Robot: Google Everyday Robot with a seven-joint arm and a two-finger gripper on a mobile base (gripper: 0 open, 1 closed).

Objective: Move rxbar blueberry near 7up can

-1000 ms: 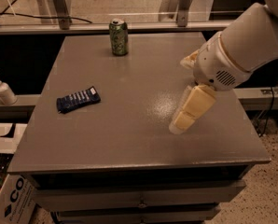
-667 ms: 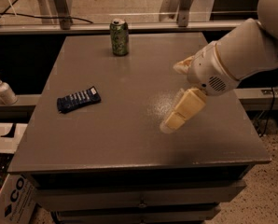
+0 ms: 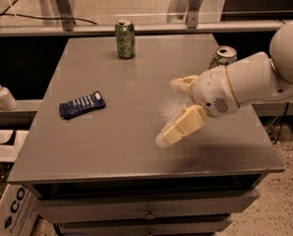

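Leftward and nearer than a second ago, the gripper (image 3: 168,113) hovers over the right middle of the table (image 3: 136,154). Its jaws are spread apart and hold nothing. With the arm shifted, the 7up can (image 3: 223,56) now shows at the table's right edge, its lower part hidden behind the arm.

The rxbar (image 3: 81,104) has not moved. It lies flat on the left side of the grey tabletop, well apart from the gripper and from both cans. A mottled green can (image 3: 125,39) stands upright at the far edge.

Drawers (image 3: 146,213) sit under the top. Off the table to the left a pump bottle (image 3: 1,94) stands on a ledge, with a cardboard box (image 3: 11,210) below it. Speckled floor (image 3: 284,205) shows at the near right.
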